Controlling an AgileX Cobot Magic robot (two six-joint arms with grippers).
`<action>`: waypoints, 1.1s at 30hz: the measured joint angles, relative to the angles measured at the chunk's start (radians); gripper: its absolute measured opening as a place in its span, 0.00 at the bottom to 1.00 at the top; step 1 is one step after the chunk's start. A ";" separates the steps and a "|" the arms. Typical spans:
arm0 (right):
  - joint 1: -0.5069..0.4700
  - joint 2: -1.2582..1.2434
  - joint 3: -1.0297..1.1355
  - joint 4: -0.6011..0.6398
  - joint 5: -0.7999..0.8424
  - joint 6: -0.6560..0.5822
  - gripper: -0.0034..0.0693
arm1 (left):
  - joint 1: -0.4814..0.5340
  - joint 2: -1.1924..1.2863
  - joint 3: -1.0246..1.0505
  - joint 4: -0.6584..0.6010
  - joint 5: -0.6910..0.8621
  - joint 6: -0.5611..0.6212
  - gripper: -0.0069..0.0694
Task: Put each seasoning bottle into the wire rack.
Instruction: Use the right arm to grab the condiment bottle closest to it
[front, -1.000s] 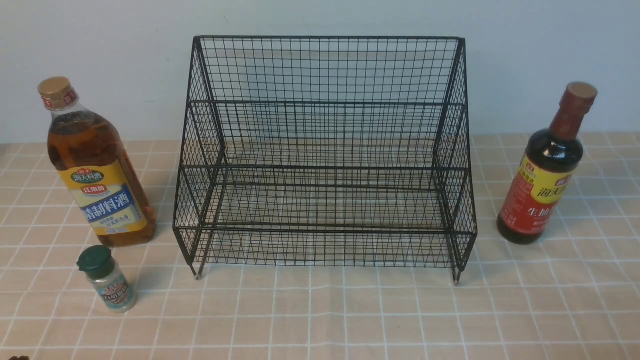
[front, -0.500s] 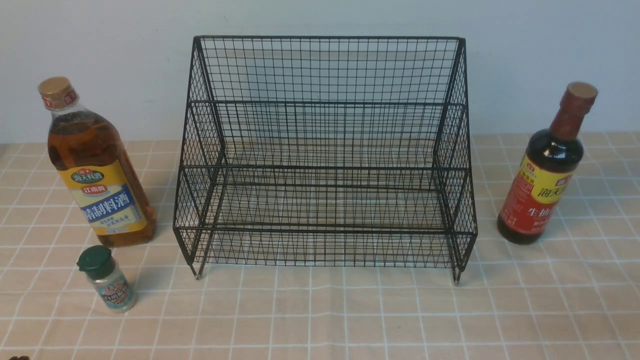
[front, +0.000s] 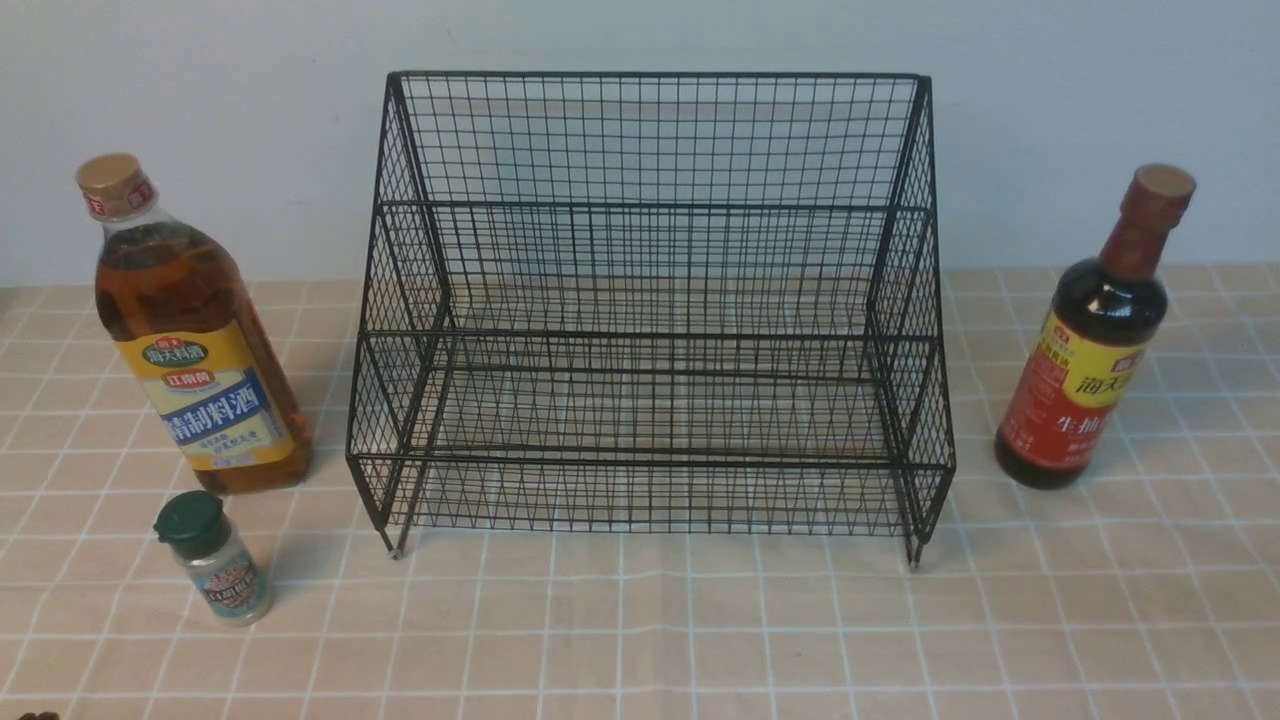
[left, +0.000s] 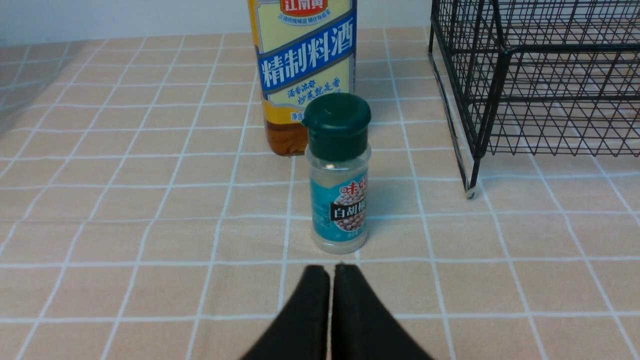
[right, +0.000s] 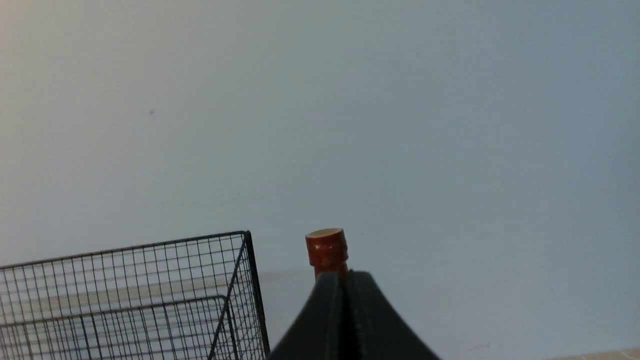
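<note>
The black wire rack (front: 650, 300) stands mid-table with nothing in it. Left of it stands the tall amber bottle (front: 190, 340) with a tan cap, and in front of that the small green-capped shaker (front: 212, 560). The dark sauce bottle (front: 1085, 370) stands upright right of the rack. Neither arm shows in the front view. In the left wrist view my left gripper (left: 330, 270) is shut and empty, well short of the shaker (left: 339, 175). My right gripper (right: 344, 276) is shut and empty; the sauce bottle's red-brown cap (right: 326, 248) peeks above it.
A peach checked cloth (front: 640, 640) covers the table, and a pale wall (front: 200, 80) rises close behind the rack. In the left wrist view the rack's corner foot (left: 470, 190) stands to one side of the shaker.
</note>
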 joint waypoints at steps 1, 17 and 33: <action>0.000 0.000 0.001 0.012 -0.045 0.043 0.03 | 0.000 0.000 0.000 0.000 0.000 0.000 0.08; 0.000 0.465 -0.346 -0.338 -0.247 0.247 0.04 | 0.000 0.000 0.000 0.000 0.000 0.000 0.08; 0.000 1.100 -0.702 -0.320 -0.228 0.257 0.61 | 0.000 0.000 0.000 0.000 0.000 0.000 0.08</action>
